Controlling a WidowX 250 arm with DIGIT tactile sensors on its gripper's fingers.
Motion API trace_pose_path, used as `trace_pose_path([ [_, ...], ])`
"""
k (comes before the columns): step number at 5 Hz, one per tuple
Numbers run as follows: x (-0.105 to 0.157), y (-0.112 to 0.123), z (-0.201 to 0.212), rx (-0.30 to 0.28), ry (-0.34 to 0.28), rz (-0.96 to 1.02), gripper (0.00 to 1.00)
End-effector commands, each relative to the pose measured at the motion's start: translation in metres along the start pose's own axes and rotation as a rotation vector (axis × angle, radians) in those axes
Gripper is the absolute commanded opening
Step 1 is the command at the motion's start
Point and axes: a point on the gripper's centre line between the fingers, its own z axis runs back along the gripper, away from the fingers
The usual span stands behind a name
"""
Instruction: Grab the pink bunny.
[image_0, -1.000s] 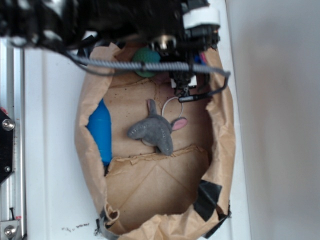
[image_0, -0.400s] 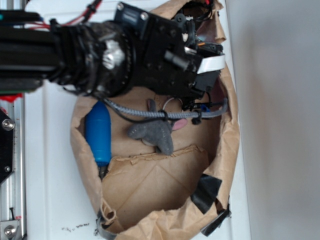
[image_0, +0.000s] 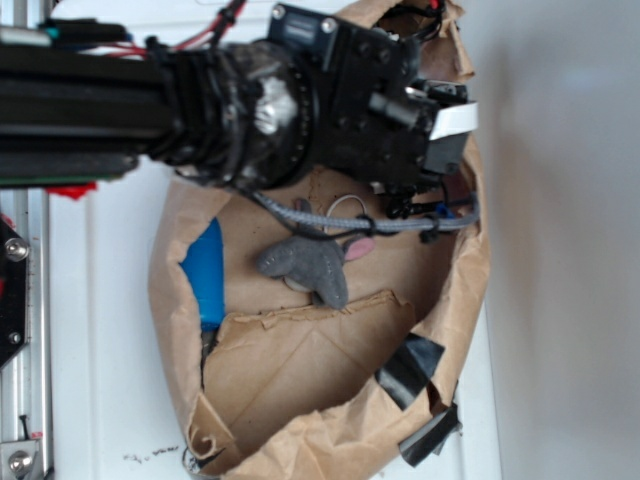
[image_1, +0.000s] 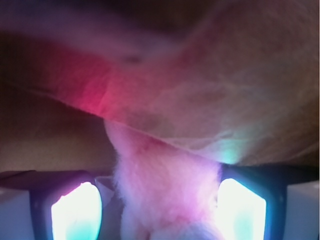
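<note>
The pink bunny (image_1: 165, 192) fills the wrist view as blurry light-pink fur between my two fingers. My gripper (image_1: 160, 210) is open around it: the right finger (image_1: 240, 210) presses the fur, while the left finger (image_1: 75, 212) shows a thin dark gap beside it. Crumpled brown paper (image_1: 235, 85) hangs close above the bunny. In the exterior view the black arm and wrist (image_0: 350, 100) cover the bag's upper part. The gripper (image_0: 420, 200) pokes out beneath them near the bag's right wall, and the bunny is hidden there.
An open brown paper bag (image_0: 300, 380) lies on the white surface, with black tape (image_0: 410, 365) on its lower right rim. Inside lie a grey plush animal with a pink ear (image_0: 310, 265) and a blue object (image_0: 205, 275) by the left wall. A grey cable (image_0: 400, 225) loops over the plush.
The arm swung from the bag's top edge down and to the right and now looks larger. The bag's right wall shifted right. The green ball seen earlier is now covered.
</note>
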Motion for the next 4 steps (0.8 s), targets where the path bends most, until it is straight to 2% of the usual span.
trace_pose_path([
  [1, 0.020, -0.004, -0.013, 0.089, 0.032, 0.015, 0.96],
  [2, 0.019, 0.000, 0.000, 0.053, 0.006, 0.013, 0.00],
  [4, 0.011, 0.000, 0.017, 0.024, -0.045, -0.006, 0.00],
])
